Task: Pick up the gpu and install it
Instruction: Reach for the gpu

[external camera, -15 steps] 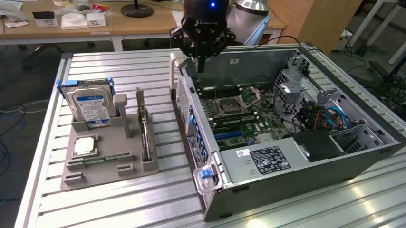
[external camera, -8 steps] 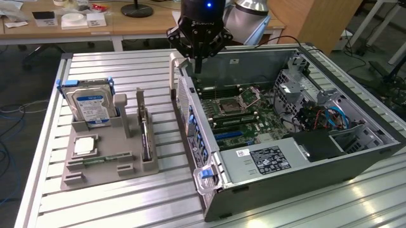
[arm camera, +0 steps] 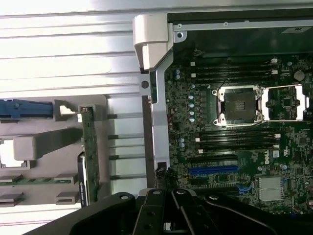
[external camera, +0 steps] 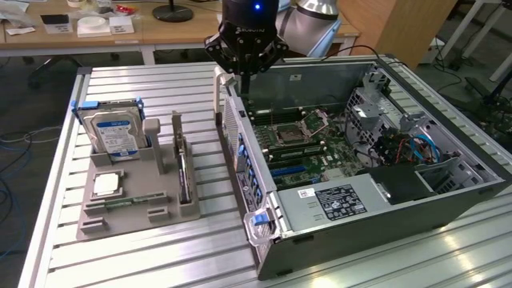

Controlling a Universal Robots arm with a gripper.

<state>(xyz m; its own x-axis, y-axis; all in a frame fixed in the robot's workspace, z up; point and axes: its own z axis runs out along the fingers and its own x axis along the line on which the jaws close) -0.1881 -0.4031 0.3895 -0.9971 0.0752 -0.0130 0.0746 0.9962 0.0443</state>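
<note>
1. The graphics card (external camera: 182, 171) stands on edge in a slot of the grey holder (external camera: 120, 222), at the exterior view's left of the computer case (external camera: 448, 201). A crooked grasp could jam it or drag the holder.
2. The hard drive (external camera: 116, 135) stands upright in the same holder. A wide approach could knock it.
3. The case's side wall stands between the card and the motherboard (external camera: 296, 138). A low carry could strike it.
4. The gripper (external camera: 244, 84) hangs clenched and empty over the case's far edge, well apart from the card. Dropping there risks hitting the wall.
</note>
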